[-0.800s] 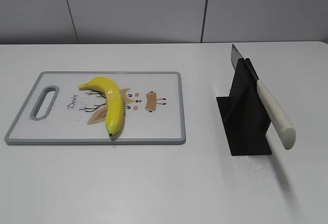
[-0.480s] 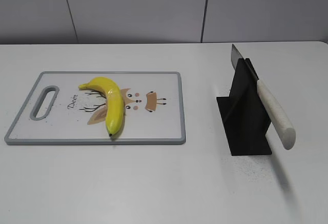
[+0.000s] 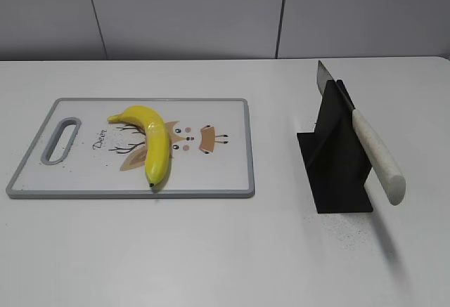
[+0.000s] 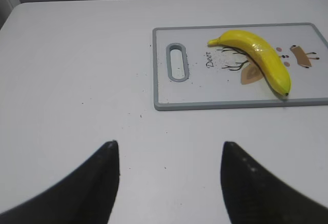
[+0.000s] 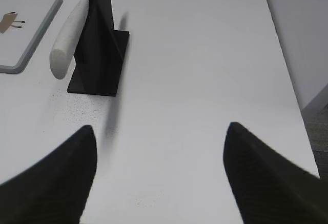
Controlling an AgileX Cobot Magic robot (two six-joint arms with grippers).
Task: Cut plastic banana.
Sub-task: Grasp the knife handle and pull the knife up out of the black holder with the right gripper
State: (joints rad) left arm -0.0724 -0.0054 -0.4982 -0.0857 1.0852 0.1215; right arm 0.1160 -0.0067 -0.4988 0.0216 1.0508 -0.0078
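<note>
Left hand [image 4: 166, 175] is spread wide with nothing between its two dark fingers [image 4: 100, 183], just hanging over bare white desk [image 4: 77, 80] on the near side of the cutting board [image 4: 164, 88]. Right hand [image 5: 159, 170] is the same deal: fingers [image 5: 56, 175] apart, gripping nothing, parked above bare desk in front of the knife stand [image 5: 100, 44]. Neither hand shows up in the exterior view at all.

The plastic banana [image 3: 153, 140] lies on the cutting board [image 3: 232, 180], roughly in the middle-left of it. It's bright yellow and glossy, curved, with the stem end pointing toward the board's handle slot [image 3: 62, 139] and the small dark tip pointing at the near edge of the board, almost reaching the grey rim. It partly covers a little cartoon deer print [image 3: 204, 138], with the word "Deer" written next to the slot. From the left wrist view the banana [image 4: 259, 57] sits on the far side of the board from the hand, well apart from it.

Off to the right on the desk, clear of the board, a black stand [image 3: 336, 159] holds a knife [image 3: 362, 135] at a slant, blade up and back in the slot, pale speckled handle [image 3: 380, 159] sticking out toward the camera past the stand's base. In the right wrist view the handle [image 5: 69, 37] hangs off the stand's left side, near the board's corner [image 5: 31, 34].
</note>
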